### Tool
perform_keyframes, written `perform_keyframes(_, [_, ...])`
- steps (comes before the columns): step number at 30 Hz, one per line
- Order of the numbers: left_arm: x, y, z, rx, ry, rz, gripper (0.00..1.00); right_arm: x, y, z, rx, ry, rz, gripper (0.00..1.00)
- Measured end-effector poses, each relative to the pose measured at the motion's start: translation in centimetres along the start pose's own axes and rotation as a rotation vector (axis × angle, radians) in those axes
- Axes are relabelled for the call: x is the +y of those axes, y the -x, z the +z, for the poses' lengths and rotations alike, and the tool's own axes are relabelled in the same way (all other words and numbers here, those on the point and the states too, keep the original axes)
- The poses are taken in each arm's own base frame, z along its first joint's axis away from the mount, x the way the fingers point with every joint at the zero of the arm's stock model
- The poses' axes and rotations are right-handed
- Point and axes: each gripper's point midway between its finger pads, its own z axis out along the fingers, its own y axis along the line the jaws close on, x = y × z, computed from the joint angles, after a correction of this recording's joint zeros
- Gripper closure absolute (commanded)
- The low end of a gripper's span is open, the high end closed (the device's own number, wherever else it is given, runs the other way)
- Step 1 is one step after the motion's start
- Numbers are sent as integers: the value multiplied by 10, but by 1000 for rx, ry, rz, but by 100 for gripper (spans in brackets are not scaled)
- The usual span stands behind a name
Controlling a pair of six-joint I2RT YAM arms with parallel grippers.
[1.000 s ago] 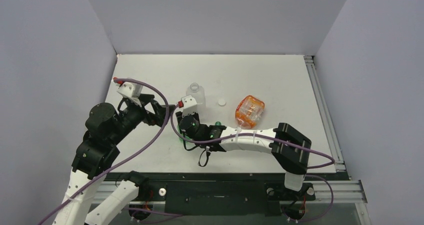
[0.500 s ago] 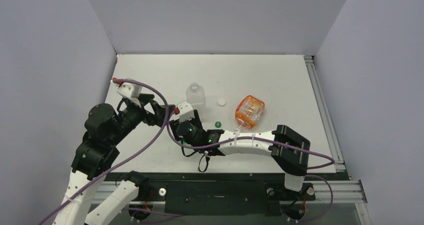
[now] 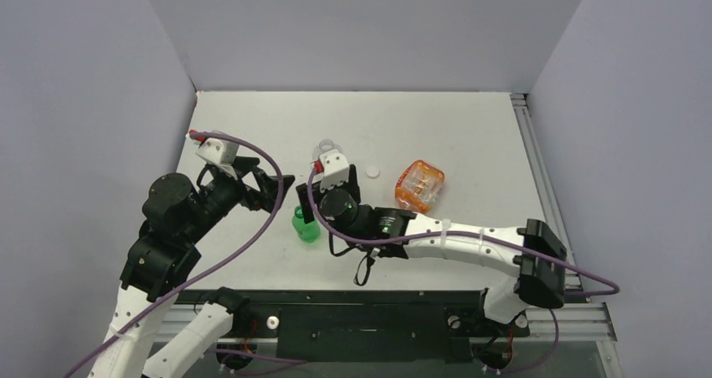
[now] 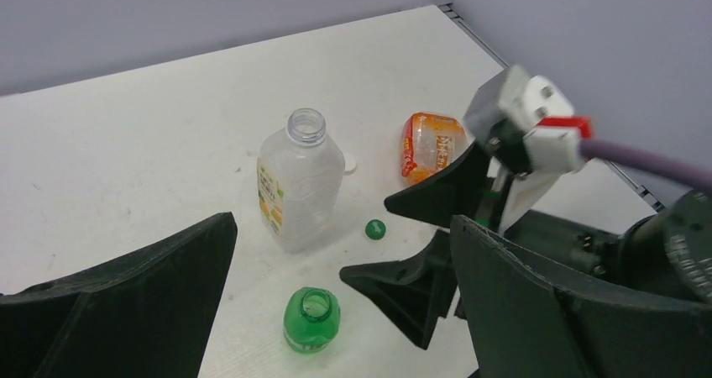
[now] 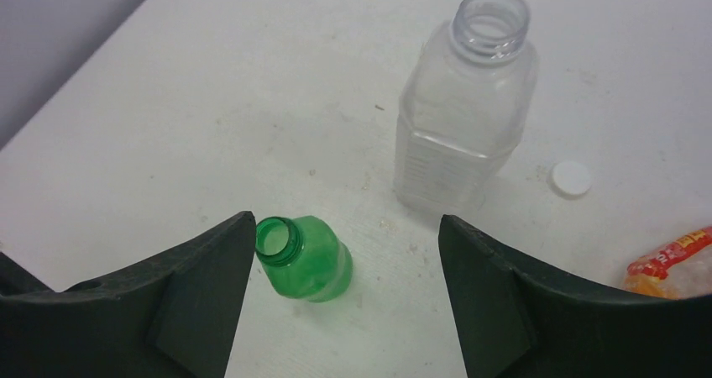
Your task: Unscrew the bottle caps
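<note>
The small green bottle (image 3: 306, 225) stands upright with its neck open; it also shows in the left wrist view (image 4: 311, 319) and in the right wrist view (image 5: 304, 257). Its green cap (image 4: 375, 228) lies on the table beside it. The clear bottle (image 5: 466, 118) stands capless behind, and a white cap (image 5: 572, 179) lies to its right. The orange bottle (image 3: 420, 186) lies on its side. My right gripper (image 5: 346, 220) hovers open above the green bottle, holding nothing. My left gripper (image 4: 340, 223) is open and empty, left of the bottles.
The right forearm (image 3: 453, 237) stretches across the near part of the table and covers the green cap in the top view. Grey walls close the left, back and right sides. A metal rail (image 3: 541, 185) runs along the table's right edge.
The right jaws have opened, and the right wrist has risen higher above the green bottle. The green bottle now shows uncovered in the top view. The left arm has not moved.
</note>
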Motion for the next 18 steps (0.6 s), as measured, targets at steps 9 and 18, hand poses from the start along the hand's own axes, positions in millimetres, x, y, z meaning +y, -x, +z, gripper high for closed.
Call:
perform_keyframes(9, [-2, 0, 1, 3, -15, 1, 4, -61, 51, -50, -69, -117, 125, 24])
perform_keyframes(18, [-8, -7, 4, 28, -66, 50, 3, -205, -53, -90, 117, -477, 274, 23])
